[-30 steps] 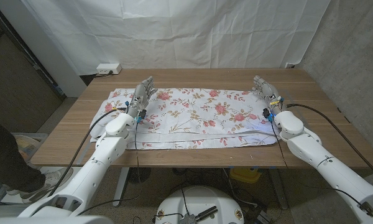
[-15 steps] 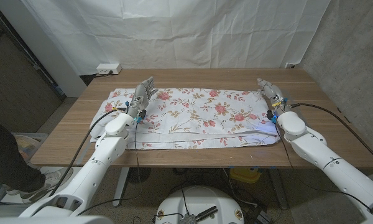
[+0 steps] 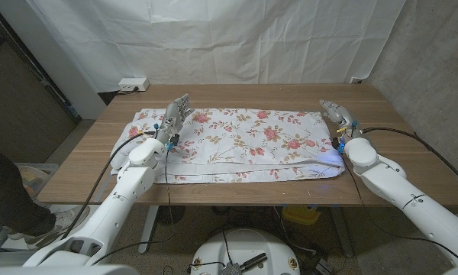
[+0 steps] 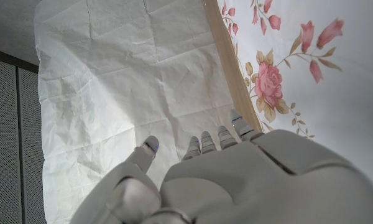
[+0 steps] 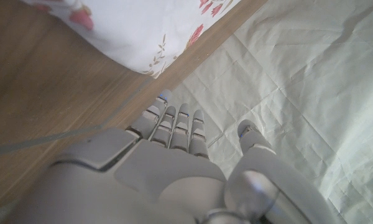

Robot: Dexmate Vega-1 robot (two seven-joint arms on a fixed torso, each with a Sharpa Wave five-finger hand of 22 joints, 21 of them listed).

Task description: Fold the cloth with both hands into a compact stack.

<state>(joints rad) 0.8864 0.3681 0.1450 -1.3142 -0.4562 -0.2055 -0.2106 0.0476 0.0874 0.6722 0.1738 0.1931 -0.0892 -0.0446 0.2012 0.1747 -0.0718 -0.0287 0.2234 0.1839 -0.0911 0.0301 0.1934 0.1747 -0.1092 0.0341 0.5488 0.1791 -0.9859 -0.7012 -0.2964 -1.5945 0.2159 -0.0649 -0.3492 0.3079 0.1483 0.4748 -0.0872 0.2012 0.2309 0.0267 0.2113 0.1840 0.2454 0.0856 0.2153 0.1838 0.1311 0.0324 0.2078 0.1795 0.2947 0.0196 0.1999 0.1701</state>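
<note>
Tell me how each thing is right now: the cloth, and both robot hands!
cloth: spread out on the table, folded over once, not yet a compact stack
left robot hand: open, fingers straight, over the cloth's left end, holding nothing
right robot hand: open, fingers straight, beside the cloth's right edge, holding nothing
table: wooden, cloth lying on it

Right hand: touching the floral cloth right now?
Apart. In the right wrist view, the right hand hangs open over bare wood, with a strip of table between its fingertips and the edge of the floral cloth.
</note>
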